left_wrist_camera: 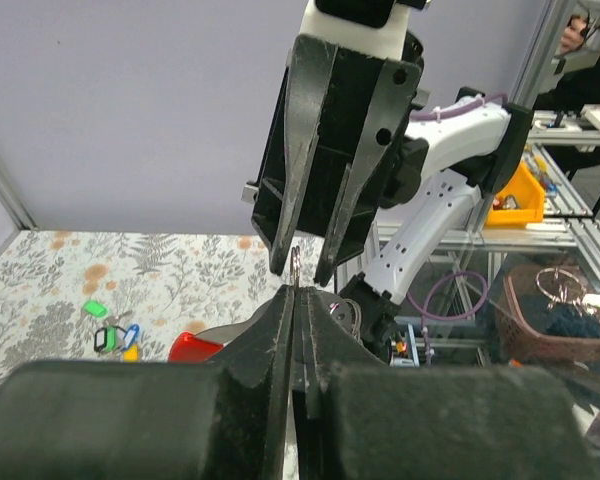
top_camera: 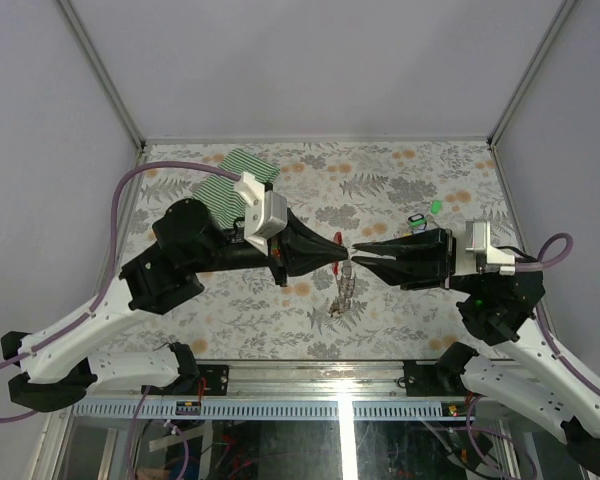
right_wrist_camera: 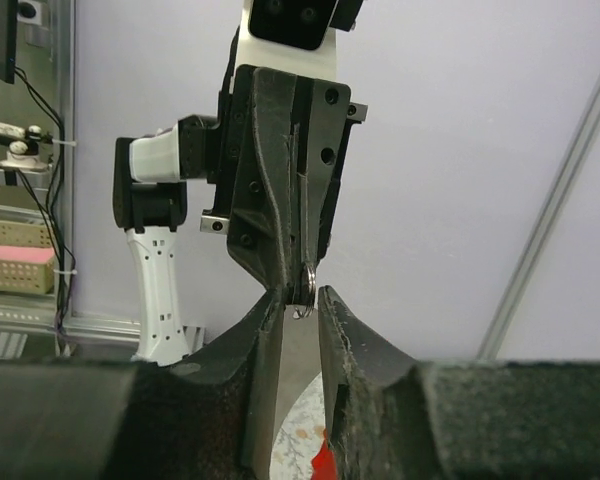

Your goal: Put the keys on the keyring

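Steel keyring (right_wrist_camera: pixel 306 290) is seen pinched in the left claw (top_camera: pixel 338 250), clamped on it above mid-table (top_camera: pixel 230 310). With the 2 claws tip to tip, the right claw (top_camera: pixel 360 250) is parted around it. Green-tagged keys (top_camera: pixel 421 222) are seen lying beyond, nearer the right arm.

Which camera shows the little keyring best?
The right wrist view: the keyring is close up, pinched at the tips of the left gripper. The left wrist view shows only a thin sliver of it; the top view, just a tiny silver speck.
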Controlling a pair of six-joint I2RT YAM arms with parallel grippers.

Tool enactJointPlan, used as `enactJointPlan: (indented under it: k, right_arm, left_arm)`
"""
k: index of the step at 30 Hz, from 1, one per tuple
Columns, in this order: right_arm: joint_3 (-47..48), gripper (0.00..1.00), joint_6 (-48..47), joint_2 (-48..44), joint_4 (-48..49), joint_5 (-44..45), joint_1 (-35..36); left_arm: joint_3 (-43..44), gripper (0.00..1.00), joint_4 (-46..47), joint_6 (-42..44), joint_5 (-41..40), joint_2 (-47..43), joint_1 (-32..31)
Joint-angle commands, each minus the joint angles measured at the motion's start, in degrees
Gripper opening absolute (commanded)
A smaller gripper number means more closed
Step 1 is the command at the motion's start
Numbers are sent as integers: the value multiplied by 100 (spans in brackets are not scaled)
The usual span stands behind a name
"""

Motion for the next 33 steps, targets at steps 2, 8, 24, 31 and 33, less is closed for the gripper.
enactJointPlan:
  k: [2, 8, 24, 31, 33]
  right_arm:
    - [494, 28, -826, -275, -941, 206, 18]
    - [829, 31, -1397, -392, -2253, 225, 16]
    - [1541, 38, -1940, 259, -4761, -811, 24]
    - [1493, 41, -2037, 360, -4847, -772, 20]
    - [1467, 43, -2063, 349, -4769, -670, 17]
  left_arm:
    - [745, 0, -1279, 612, 162, 204, -16]
    - [1583, 0, -2881, 1175, 179, 666, -14]
    - [3146, 0, -5316, 2006, -357, 1768, -21]
    - [3434, 0, -5796, 2155, -355, 2022, -27]
    - [3463, 0, -5868, 2190, -341, 2046, -24]
